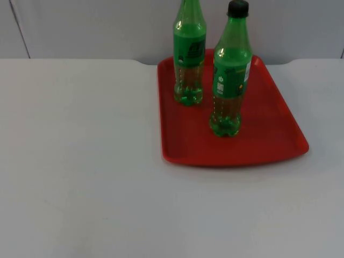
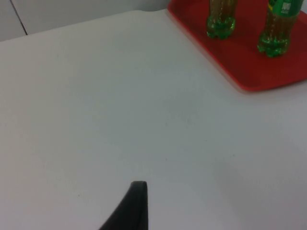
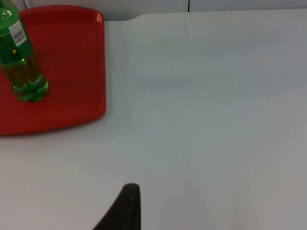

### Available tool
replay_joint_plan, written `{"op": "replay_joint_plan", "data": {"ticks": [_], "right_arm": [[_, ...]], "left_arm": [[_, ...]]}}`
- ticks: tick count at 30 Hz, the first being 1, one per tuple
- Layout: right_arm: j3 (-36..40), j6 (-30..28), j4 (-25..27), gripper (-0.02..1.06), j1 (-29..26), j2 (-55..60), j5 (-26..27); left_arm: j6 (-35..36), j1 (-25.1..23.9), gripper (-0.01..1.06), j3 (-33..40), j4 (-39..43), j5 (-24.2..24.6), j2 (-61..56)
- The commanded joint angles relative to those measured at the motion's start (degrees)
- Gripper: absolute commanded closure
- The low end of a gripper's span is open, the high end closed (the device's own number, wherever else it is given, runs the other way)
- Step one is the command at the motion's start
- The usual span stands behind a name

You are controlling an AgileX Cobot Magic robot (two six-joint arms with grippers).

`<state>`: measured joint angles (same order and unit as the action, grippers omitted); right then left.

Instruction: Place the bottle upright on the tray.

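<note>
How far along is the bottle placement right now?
It looks done: two green bottles, the front bottle and the back bottle, stand upright on the red tray. Nothing is in hand; the left pincer and right pincer wait above bare white table. Nothing appears left.

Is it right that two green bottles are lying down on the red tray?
Not quite. In the top view both green bottles, the near one and the far one, stand upright on the red tray; neither is lying down.
</note>
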<state>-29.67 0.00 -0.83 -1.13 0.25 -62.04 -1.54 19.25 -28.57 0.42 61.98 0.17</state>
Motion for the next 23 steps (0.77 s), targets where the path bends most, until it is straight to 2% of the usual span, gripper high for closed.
{"op": "replay_joint_plan", "data": {"ticks": [1, 5, 9, 15, 23], "right_arm": [[0.08, -0.68, -0.12, -0.01, -0.38, -0.25, 0.28], [0.08, -0.68, -0.12, -0.01, -0.38, -0.25, 0.28], [0.08, -0.68, -0.12, -0.01, -0.38, -0.25, 0.28], [0.08, -0.68, -0.12, -0.01, -0.38, -0.25, 0.28], [0.08, -0.68, -0.12, -0.01, -0.38, -0.25, 0.28]], "left_arm": [[0.25, -0.01, 0.00, 0.24, -0.42, -0.33, -0.17], [0.25, -0.75, 0.00, 0.24, -0.42, -0.33, -0.17], [0.25, -4.20, 0.00, 0.24, -0.42, -0.33, -0.17], [0.25, -12.97, 0.00, 0.24, -0.42, -0.33, -0.17], [0.25, -19.52, 0.00, 0.24, -0.42, -0.33, -0.17]]}}
